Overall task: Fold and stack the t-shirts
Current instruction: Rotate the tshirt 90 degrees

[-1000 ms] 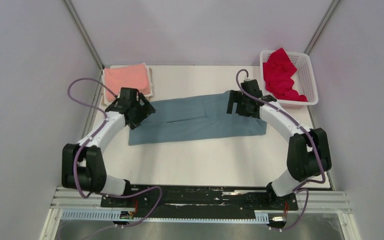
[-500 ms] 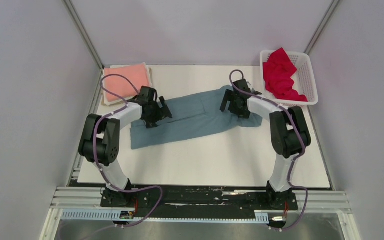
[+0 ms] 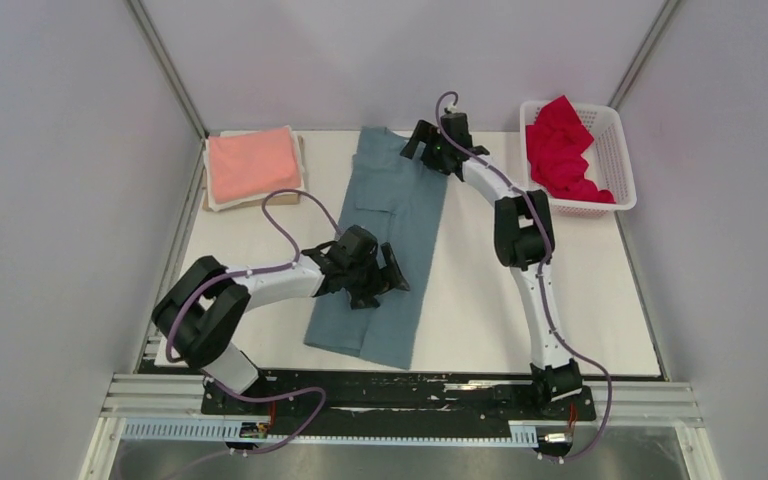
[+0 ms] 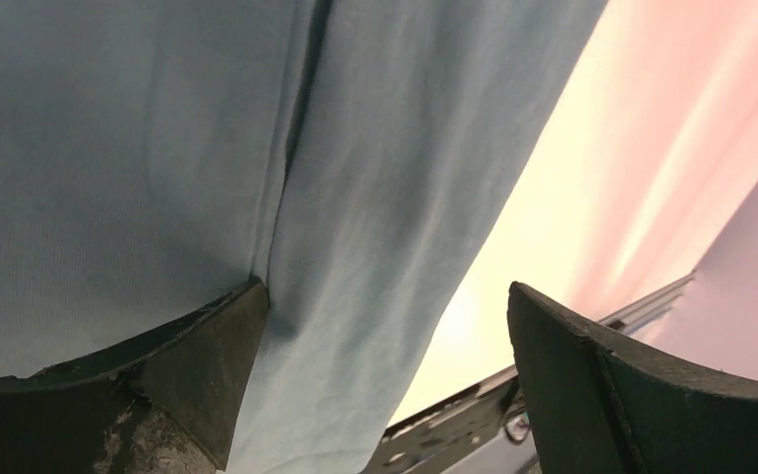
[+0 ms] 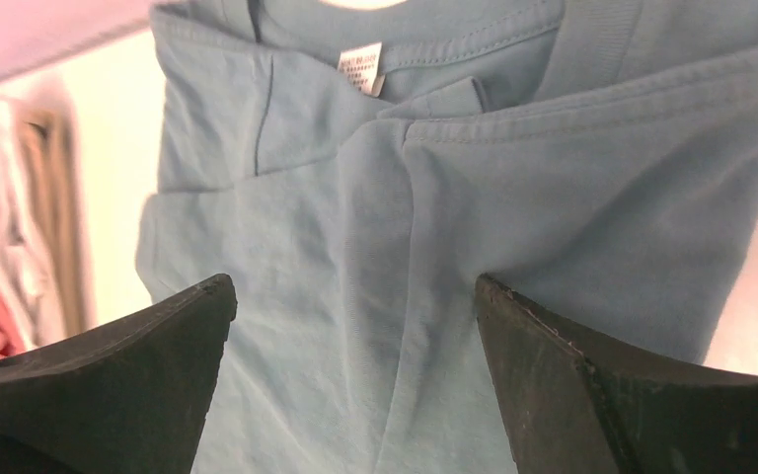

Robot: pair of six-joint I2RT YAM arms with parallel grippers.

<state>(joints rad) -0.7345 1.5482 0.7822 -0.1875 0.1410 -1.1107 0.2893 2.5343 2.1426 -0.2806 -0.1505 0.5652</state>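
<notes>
The dusty grey-blue t-shirt (image 3: 380, 235) lies on the white table as a long narrow strip, folded lengthwise, collar at the far end. My left gripper (image 3: 397, 279) is open over its near half; in the left wrist view (image 4: 385, 336) one finger (image 4: 188, 365) rests on the cloth (image 4: 375, 197) by a fold line. My right gripper (image 3: 415, 143) is open over the collar end; the right wrist view (image 5: 355, 326) shows the shirt (image 5: 355, 227) and its neck label (image 5: 360, 67) between the jaws. The salmon-pink shirt (image 3: 253, 163) lies folded at the far left. The bright red shirt (image 3: 560, 150) is crumpled in the basket.
The white lattice basket (image 3: 615, 165) stands at the far right corner. The pink shirt lies on a pale folded cloth (image 3: 300, 190). A black mounting rail (image 3: 400, 385) runs along the table's near edge. Grey walls enclose the left, right and back.
The grey-blue shirt has turned from lying crosswise to lying lengthwise. My left arm swung toward the near middle, my right arm toward the far middle.
</notes>
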